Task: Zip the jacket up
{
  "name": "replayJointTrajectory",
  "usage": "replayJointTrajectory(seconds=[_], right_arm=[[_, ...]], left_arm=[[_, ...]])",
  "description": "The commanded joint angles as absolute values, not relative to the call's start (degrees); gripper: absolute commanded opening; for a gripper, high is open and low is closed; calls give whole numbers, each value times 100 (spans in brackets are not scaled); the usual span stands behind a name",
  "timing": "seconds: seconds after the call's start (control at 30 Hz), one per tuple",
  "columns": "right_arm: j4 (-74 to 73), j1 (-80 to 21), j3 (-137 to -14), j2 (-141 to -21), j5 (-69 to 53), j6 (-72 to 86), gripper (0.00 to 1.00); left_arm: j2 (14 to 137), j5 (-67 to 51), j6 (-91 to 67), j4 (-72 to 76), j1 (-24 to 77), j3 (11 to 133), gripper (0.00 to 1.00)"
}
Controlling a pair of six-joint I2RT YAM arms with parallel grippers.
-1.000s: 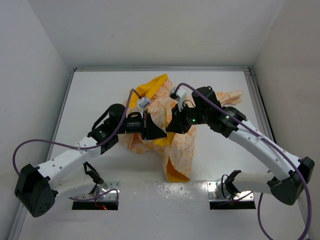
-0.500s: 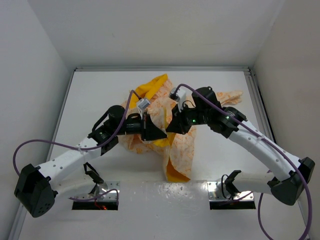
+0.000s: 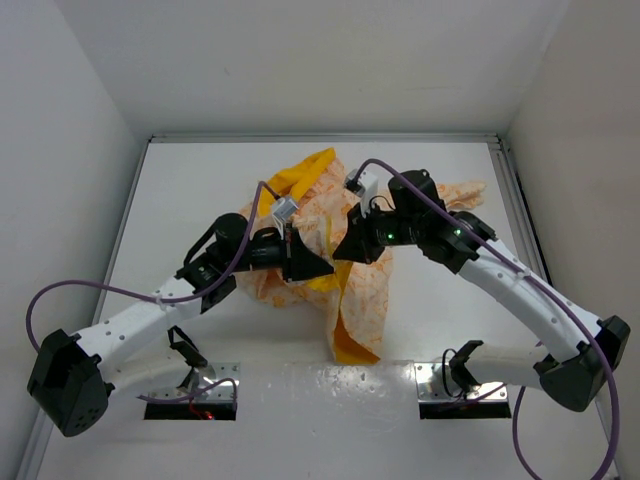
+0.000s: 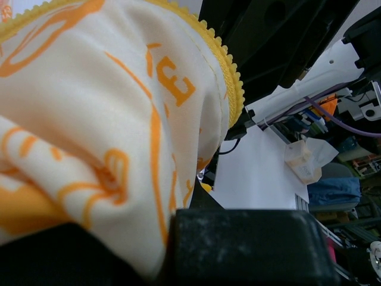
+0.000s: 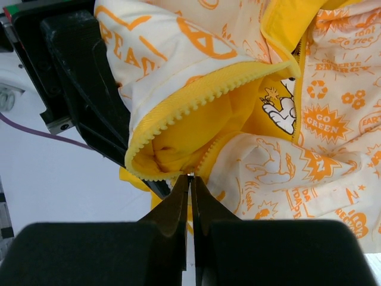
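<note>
The jacket [image 3: 365,290] lies crumpled mid-table, cream with orange print and yellow lining. My left gripper [image 3: 318,265] sits at its middle, shut on a fold of the cream fabric [image 4: 89,119], which drapes over the fingers and hides the jaw tips; the yellow zipper edging [image 4: 229,77] runs along the fold. My right gripper [image 3: 343,250] faces it from the right. In the right wrist view its fingertips [image 5: 190,177] are pressed together on a small shiny zipper pull, where the yellow zipper teeth [image 5: 196,98] of both jacket edges meet. The left gripper [image 5: 83,77] is just behind.
The white table [image 3: 200,180] has a raised rim and white walls on three sides. Purple cables [image 3: 60,285] loop from both arms. A jacket sleeve [image 3: 465,190] spreads to the back right; the hood [image 3: 305,170] points to the back.
The right wrist has shifted slightly back and to the right while staying at the jacket's middle. The left arm and the jacket have barely moved.
</note>
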State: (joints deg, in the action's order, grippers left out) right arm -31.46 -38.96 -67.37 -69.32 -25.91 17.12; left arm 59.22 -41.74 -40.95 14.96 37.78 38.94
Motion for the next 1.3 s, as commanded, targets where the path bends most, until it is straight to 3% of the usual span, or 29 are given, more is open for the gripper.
replayJointTrajectory(seconds=[0.0,0.9,1.27], right_arm=[[-2198,-3665,-7145,-6917,-2206,1837,0],[-2065,-3401,-7866,-7198,-2487,1900,0],[-3718,-3638,-6496,-6110,-2391,1425,34]], left_arm=[[5705,-4623,-4043,1477,4008,3727,0],[5810,-4570,-4263,1556,4219,3559,0],[5924,-4035,-4157,1073,4219,3964,0]])
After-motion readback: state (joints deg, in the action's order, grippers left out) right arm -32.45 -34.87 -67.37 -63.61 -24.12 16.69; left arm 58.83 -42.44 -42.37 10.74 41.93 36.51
